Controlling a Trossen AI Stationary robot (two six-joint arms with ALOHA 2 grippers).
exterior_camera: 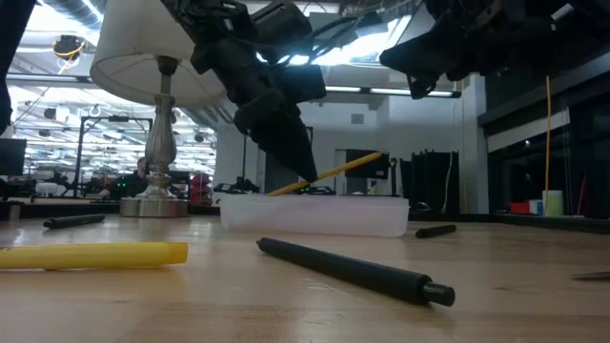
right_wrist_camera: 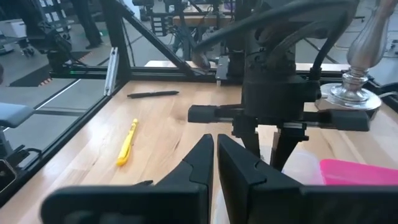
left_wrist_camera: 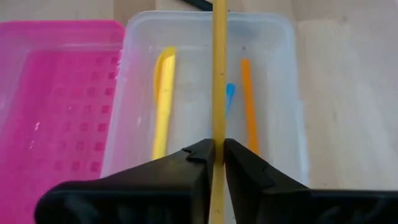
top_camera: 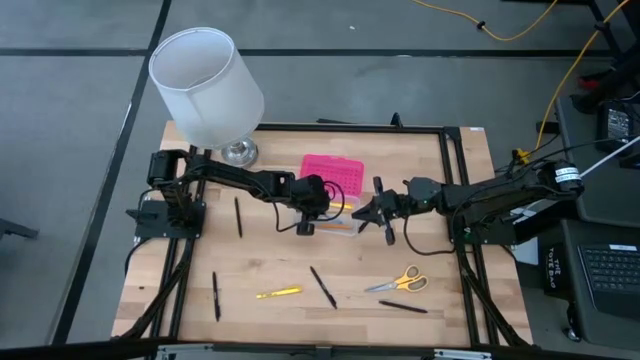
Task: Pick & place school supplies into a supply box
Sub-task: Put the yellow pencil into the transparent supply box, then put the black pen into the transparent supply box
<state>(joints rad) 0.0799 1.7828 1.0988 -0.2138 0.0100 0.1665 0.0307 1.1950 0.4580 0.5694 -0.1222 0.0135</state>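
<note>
On the wooden bench (top_camera: 260,255), four black pens, a yellow marker (top_camera: 277,293) and yellow-handled scissors (top_camera: 397,282) remain; at centre the left gripper (left_wrist_camera: 216,152) pinches a wood-coloured pencil (left_wrist_camera: 219,74) over the clear plastic box base (left_wrist_camera: 273,81), already holding yellow, blue and orange pens beside its pink lid (top_camera: 331,172); right of it, the right gripper (right_wrist_camera: 215,149) hovers closed and empty.

No readable text, labels or numbers; background possibly too blurred.

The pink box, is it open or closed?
Open. The pink lid lies flipped beside the clear base, where a yellow pen and orange pen show.
</note>
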